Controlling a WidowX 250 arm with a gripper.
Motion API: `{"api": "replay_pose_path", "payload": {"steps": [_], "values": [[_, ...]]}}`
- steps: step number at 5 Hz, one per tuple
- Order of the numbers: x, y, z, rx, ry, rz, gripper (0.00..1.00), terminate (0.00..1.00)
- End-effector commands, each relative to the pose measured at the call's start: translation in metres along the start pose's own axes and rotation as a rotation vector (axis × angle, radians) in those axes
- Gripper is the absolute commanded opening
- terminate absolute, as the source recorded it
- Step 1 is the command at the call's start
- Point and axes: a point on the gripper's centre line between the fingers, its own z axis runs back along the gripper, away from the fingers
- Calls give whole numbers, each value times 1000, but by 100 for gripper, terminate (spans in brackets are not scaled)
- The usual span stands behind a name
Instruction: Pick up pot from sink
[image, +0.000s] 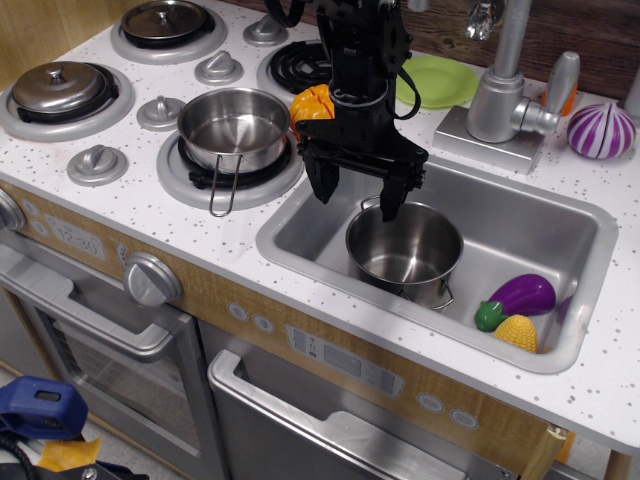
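Note:
The shiny steel pot (405, 253) stands upright in the left part of the silver-grey sink (510, 215), with small wire loop handles at its rim. My black gripper (358, 197) hangs above the sink's left end, over the pot's far-left rim. Its two fingers point down and are spread wide apart, open and empty. The right finger tip sits at the pot's rim; the left finger is outside the pot, over the sink's basin.
A flared steel pan with a long wire handle (233, 128) sits on the burner left of the sink. Two lidded pans (62, 88) are on the left burners. A purple eggplant (520, 298) and yellow corn (517, 332) lie in the sink's right end. The faucet (500, 95) stands behind.

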Motion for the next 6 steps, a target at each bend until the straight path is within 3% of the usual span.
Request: {"api": "replay_pose_path", "payload": {"steps": [1,6], "values": [[0,0,0,0,0,0,100,0],[-2,15,-36,-87,-68,2,100,0]]}}
